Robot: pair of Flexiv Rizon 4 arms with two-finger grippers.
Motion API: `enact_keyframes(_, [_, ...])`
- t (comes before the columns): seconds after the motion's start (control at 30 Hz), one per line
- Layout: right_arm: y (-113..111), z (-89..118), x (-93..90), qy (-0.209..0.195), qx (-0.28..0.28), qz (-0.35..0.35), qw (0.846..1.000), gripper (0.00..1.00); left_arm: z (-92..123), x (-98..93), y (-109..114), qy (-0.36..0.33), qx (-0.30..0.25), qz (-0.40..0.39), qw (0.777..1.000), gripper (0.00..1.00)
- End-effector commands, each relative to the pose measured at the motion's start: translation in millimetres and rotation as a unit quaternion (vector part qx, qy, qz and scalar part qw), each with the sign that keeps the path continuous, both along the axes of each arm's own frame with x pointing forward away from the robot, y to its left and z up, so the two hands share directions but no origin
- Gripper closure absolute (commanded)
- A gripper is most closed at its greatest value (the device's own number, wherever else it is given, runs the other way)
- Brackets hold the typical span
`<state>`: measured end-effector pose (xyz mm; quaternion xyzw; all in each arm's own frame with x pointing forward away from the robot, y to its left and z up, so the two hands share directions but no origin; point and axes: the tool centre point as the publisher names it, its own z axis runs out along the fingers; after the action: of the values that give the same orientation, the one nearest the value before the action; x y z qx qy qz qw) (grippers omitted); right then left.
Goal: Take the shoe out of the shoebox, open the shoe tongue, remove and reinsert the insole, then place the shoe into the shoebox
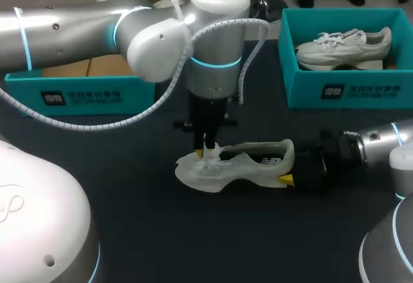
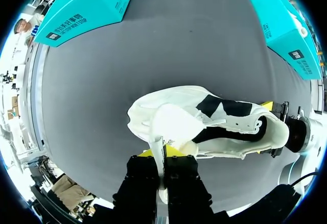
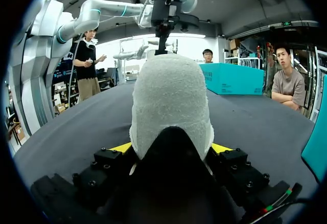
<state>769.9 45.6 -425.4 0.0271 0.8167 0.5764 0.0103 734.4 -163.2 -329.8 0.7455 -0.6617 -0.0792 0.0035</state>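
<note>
Silver-white left arm (image 1: 77, 28) and right arm (image 1: 381, 138), cyan rings at joints, white coiled cable (image 1: 97, 123); right pincer (image 3: 171, 147) black, screw-studded, yellow-tipped

The shoe (image 3: 171, 101) hides its own toe and part of the right pincer's tips in the right wrist view.

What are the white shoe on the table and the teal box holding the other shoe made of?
Shoe: likely soft matte fabric; its heel looks fuzzy and knit-like in the right wrist view. Teal box: probably cardboard, judging by thin, flat, matte walls with crisp folded edges.
</note>
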Motion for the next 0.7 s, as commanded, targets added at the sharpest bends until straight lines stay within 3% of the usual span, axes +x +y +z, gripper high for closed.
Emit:
enact_keyframes(0.03, [0.7,-4.8,-0.6,0.000,-0.001,-0.001,1.000,1.00,-0.8,-2.6,7.2,-0.001,-0.001,0.002,1.000,1.00])
enact_keyframes(0.17, [0.7,-4.8,-0.6,0.000,-0.001,-0.001,1.000,1.00,-1.7,-2.8,7.2,0.002,-0.001,0.000,1.000,1.00])
enact_keyframes(0.2, [0.7,-4.8,-0.6,0.000,-0.001,-0.001,1.000,1.00,-1.3,-2.8,6.8,0.003,-0.003,-0.001,1.000,0.93])
enact_keyframes(0.27, [0.7,-4.8,-0.6,0.000,-0.001,-0.001,1.000,1.00,1.7,-2.7,5.7,0.002,-0.006,-0.003,1.000,0.21])
enact_keyframes(0.3, [0.7,-4.8,-0.6,0.000,-0.001,-0.001,1.000,1.00,3.6,-2.4,5.3,-0.001,-0.007,-0.006,1.000,0.00])
enact_keyframes(0.5, [0.7,-4.8,-0.6,0.000,-0.001,-0.001,1.000,1.00,23.0,3.1,-0.8,-0.020,-0.024,-0.056,0.998,0.00])
enact_keyframes(0.7, [0.7,-4.8,-0.6,0.000,-0.001,-0.001,1.000,1.00,53.4,6.0,-16.6,-0.058,-0.056,-0.187,0.979,0.00])
